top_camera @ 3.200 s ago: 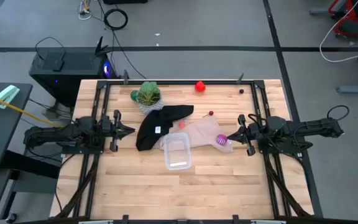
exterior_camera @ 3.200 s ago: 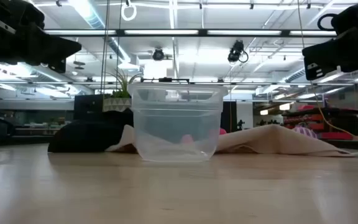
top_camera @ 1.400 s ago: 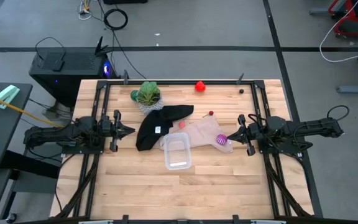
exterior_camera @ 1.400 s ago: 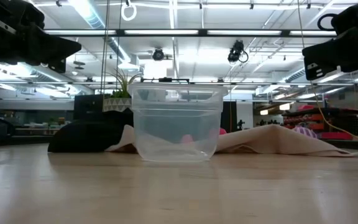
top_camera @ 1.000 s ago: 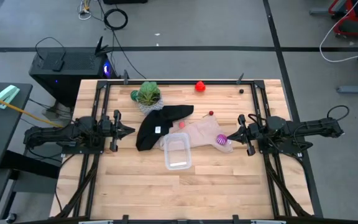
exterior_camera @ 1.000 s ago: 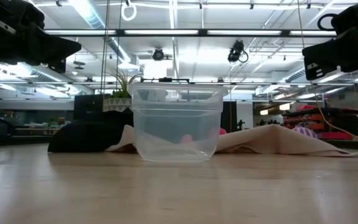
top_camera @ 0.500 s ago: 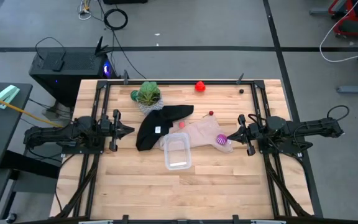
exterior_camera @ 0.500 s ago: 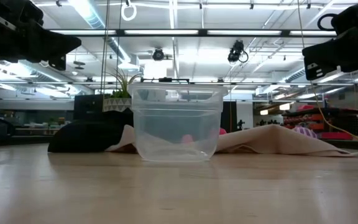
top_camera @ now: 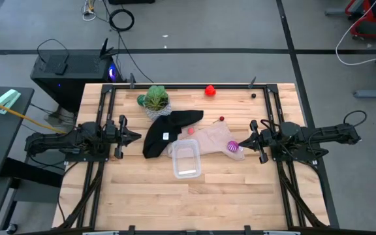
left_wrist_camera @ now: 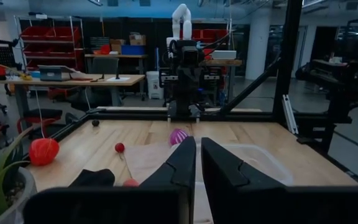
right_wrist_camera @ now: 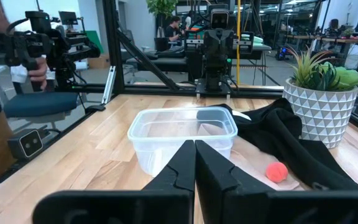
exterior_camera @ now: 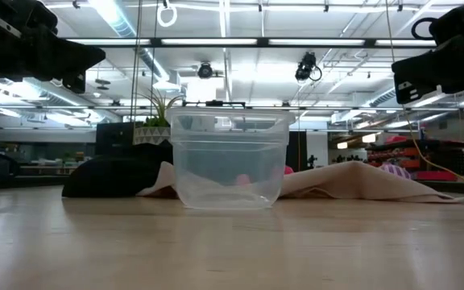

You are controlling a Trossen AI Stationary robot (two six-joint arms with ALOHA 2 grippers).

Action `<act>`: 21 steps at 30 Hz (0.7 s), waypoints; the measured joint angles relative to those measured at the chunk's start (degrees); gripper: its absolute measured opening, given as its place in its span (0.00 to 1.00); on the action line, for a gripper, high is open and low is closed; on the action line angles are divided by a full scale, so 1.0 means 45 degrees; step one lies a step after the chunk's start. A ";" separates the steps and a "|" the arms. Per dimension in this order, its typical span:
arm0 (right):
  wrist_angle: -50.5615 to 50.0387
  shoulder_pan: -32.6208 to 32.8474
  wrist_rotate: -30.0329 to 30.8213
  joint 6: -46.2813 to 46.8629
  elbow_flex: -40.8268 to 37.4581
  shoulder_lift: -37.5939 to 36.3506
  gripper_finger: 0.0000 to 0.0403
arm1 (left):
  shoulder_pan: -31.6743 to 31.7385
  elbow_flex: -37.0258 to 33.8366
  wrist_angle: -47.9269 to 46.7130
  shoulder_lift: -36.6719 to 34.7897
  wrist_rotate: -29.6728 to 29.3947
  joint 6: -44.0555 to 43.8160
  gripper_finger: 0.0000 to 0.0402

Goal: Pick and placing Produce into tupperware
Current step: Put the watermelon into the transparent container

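Nothing is in the tupperware (top_camera: 185, 158) yet, so the step in hand looks like the first pick. The nearest candidate for the right end effector (top_camera: 246, 143) is the purple-magenta fruit (top_camera: 232, 146), which lies on the beige cloth (top_camera: 211, 139) just beside its tip. That end effector is closed and empty. It would need to spread its fingers before descending, then close across the fruit's widest part, since a small round toy can squirt out of a pinch made off-centre. Soft cloth beneath may bunch up, so a straight vertical lift would be safest.

The left end effector (top_camera: 133, 136) hovers near the black cloth (top_camera: 165, 132), its fingers nearly together with a thin gap, gripping nothing.

The tupperware is a clear, thin-walled rectangular tub with rounded corners, standing open on the wooden worktop (top_camera: 142, 196) and touching the beige cloth's edge. A small pinkish fruit (right_wrist_camera: 276, 172) rests on the cloth just behind the tub. A red fruit (top_camera: 210, 91) with a rough, netted-looking surface sits well apart by the far edge. A tiny red berry-like piece (top_camera: 221, 119) lies near the beige cloth. The leafy plant (top_camera: 155, 98) stands in a white faceted pot.
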 joint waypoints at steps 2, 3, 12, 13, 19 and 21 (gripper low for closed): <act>0.0002 -0.0002 0.0002 0.0000 0.0000 0.0000 0.03 | 0.0005 0.0000 0.0000 0.0000 -0.0001 0.0009 0.08; -0.0003 -0.0002 -0.0002 0.0000 0.0000 0.0000 0.03 | 0.0005 0.0001 0.0000 0.0000 -0.0001 0.0009 0.08; -0.0052 -0.0002 0.0144 0.0068 0.0000 0.0005 0.03 | 0.0012 0.0001 0.0005 0.0000 -0.0336 -0.0321 0.04; -0.0052 -0.0002 0.0144 0.0068 0.0000 0.0005 0.03 | 0.0010 -0.0002 0.0005 0.0000 -0.0336 -0.0323 0.04; -0.0052 -0.0002 0.0144 -0.1300 -0.0003 0.0005 0.03 | 0.0014 0.0001 0.0010 0.0000 -0.0609 -0.0361 0.05; -0.0051 -0.0002 0.0144 -0.1472 0.0000 0.0005 0.03 | 0.0010 0.0001 0.0010 0.0000 -0.1154 -0.0582 0.05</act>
